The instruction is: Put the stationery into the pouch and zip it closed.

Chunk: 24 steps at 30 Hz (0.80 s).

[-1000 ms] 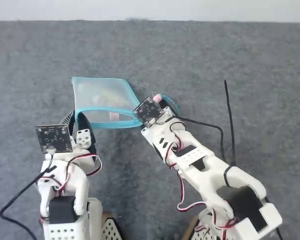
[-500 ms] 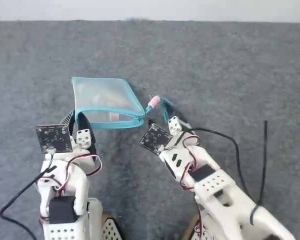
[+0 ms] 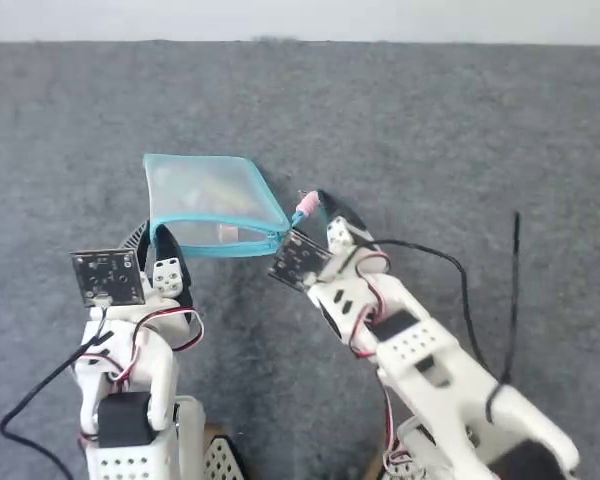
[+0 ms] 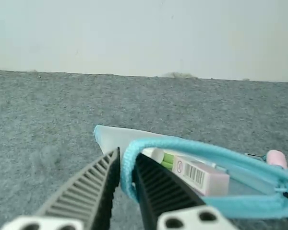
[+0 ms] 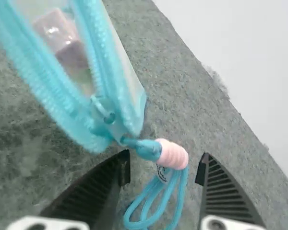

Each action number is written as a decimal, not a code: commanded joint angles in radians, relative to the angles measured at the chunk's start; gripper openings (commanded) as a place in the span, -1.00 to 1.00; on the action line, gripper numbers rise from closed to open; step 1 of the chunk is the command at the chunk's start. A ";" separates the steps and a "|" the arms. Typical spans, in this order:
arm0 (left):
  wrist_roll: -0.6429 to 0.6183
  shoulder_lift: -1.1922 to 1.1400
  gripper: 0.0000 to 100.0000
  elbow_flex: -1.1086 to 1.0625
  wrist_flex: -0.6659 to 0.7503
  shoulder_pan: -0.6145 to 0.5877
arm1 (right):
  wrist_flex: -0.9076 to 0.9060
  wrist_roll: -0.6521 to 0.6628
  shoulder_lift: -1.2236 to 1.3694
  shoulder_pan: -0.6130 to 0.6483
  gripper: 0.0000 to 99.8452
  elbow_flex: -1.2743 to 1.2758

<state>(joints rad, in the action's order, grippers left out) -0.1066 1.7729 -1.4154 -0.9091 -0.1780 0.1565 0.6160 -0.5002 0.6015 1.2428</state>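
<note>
Two hands at one pouch. With the left hand [image 4: 126, 163], clenched on the blue zip edge of the pouch [image 4: 201, 149]; just past its fingers, an eraser [image 4: 201, 176] and green pen [image 4: 169, 158] inside the open mouth. With the right hand [image 5: 163, 167], spread open astride the pink zip pull [image 5: 173, 154], not touching. Beneath both, grey worktop [image 3: 460, 130].
</note>
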 commanded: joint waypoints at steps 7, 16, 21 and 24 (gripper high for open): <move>0.015 0.037 -0.98 0.033 0.014 -0.003 | 0.001 0.029 0.142 -0.002 -0.54 -0.144; 0.015 0.037 -0.98 0.024 0.015 -0.003 | 0.108 0.023 0.180 -0.001 -0.99 -0.153; 0.015 0.037 -0.98 0.022 0.014 -0.003 | 0.085 0.021 0.191 -0.013 -0.99 -0.133; 0.015 0.037 -0.98 0.022 0.012 -0.005 | -0.005 -0.014 0.179 -0.047 -0.99 -0.127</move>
<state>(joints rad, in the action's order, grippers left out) -0.1066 1.7729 -1.4154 -0.9091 -0.1780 0.2102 0.6299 -0.3007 0.5907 1.1538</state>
